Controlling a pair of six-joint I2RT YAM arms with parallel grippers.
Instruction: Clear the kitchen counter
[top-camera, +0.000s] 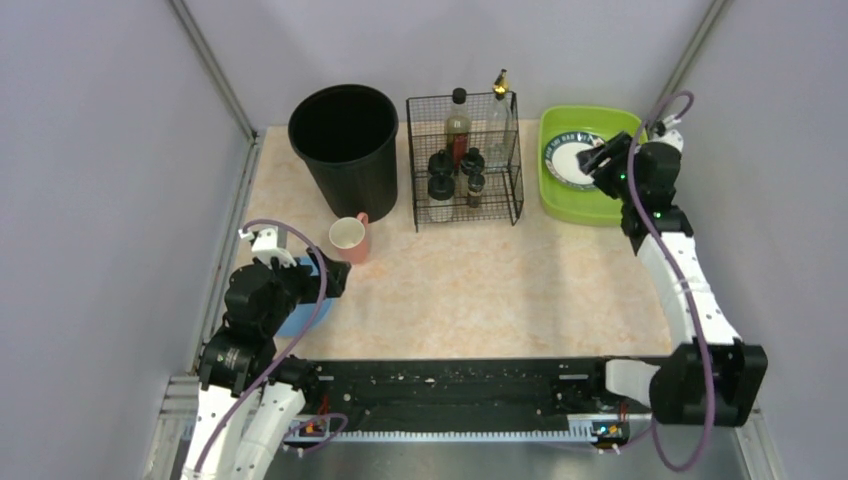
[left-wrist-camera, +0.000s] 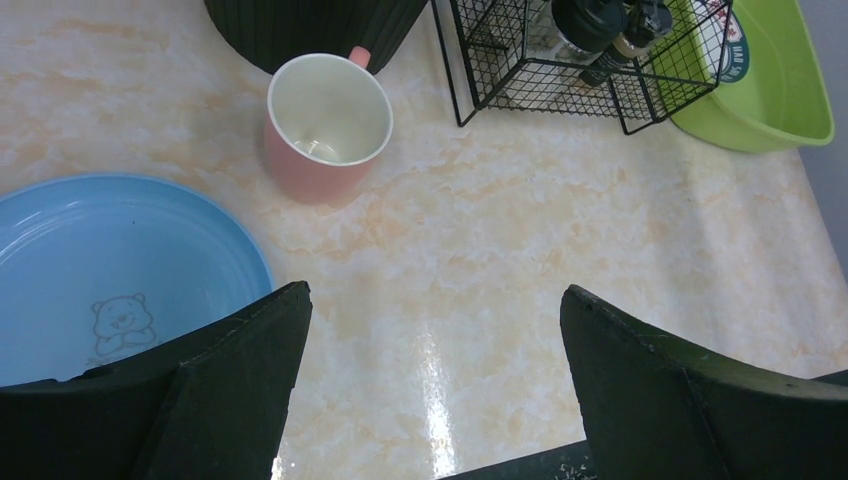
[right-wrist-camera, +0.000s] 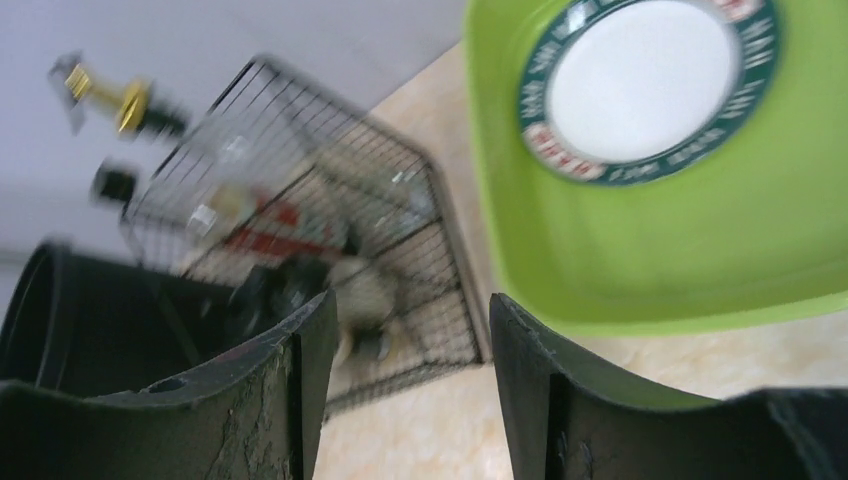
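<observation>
The pink mug (left-wrist-camera: 328, 125) and blue plate (left-wrist-camera: 110, 270) sit at the left of the bench (left-wrist-camera: 520, 250) — beside the wide, empty left tool (left-wrist-camera: 435, 300); the right tool (right-wrist-camera: 410, 305), half-open and empty, is far off.

White, black-jointed left arm (top-camera: 248, 300), right arm (top-camera: 690, 292); purple cables (top-camera: 668, 99), black right gripper (right-wrist-camera: 410, 300)

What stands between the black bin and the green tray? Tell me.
A wire rack holding bottles stands between the bin and the tray, seen in the top view.
</observation>
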